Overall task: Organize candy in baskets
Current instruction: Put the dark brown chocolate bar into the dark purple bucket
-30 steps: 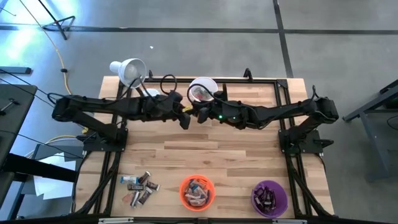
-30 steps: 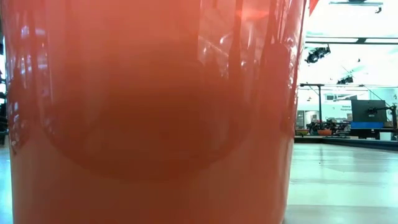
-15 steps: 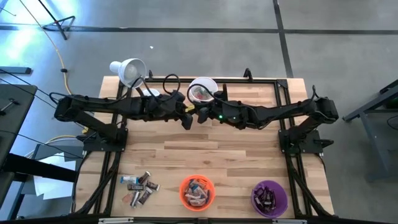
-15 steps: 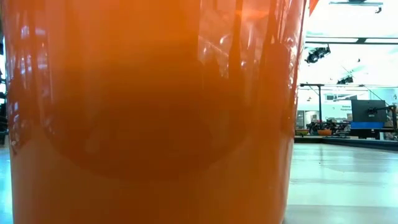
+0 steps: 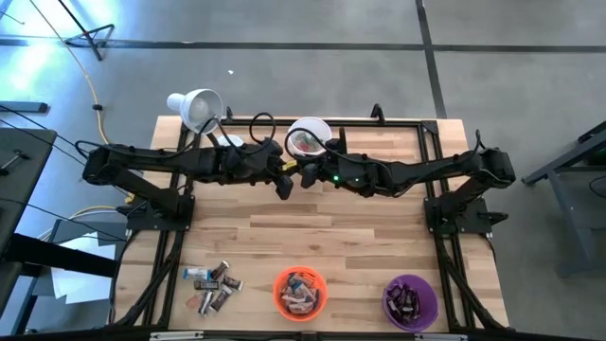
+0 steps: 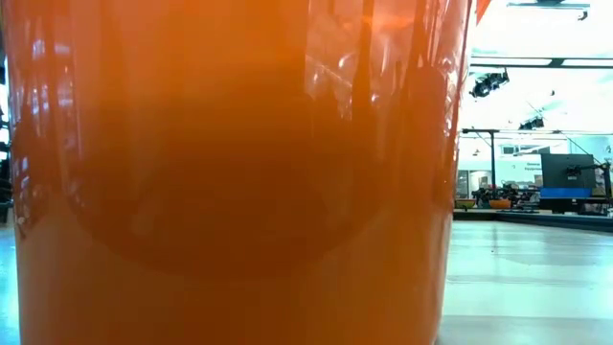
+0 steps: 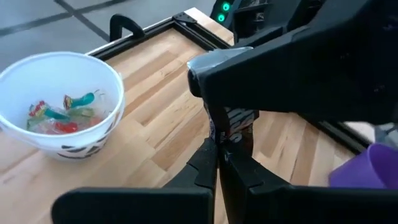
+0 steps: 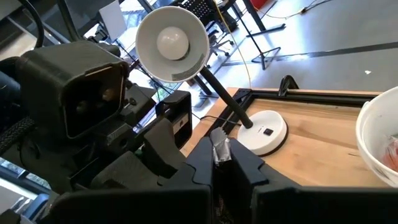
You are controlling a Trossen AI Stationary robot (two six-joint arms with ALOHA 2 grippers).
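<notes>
Left claw is pinched narrow on the lower end of a dark brown wrapped candy bar, which stands upright out of its fingertips; right claw is clamped tight on the same bar's other end, and a crimped silvery wrapper tip sticks out between its fingers; so both claws hold one bar, nose to nose, above the middle of the light wooden slat table, toward its far edge; just beside them sits the white round plastic basket, holding a few red and green pieces in clear wrap; farther out, at the far left corner, stands a white desk lamp with a cone shade; along the near edge, well apart from the claws: a loose heap of small wrapped candy bars at left, the orange round plastic basket in the middle with mixed wrappers inside, and the purple round plastic basket at right with dark pieces inside; the low view is mostly filled by the orange basket's wall.
</notes>
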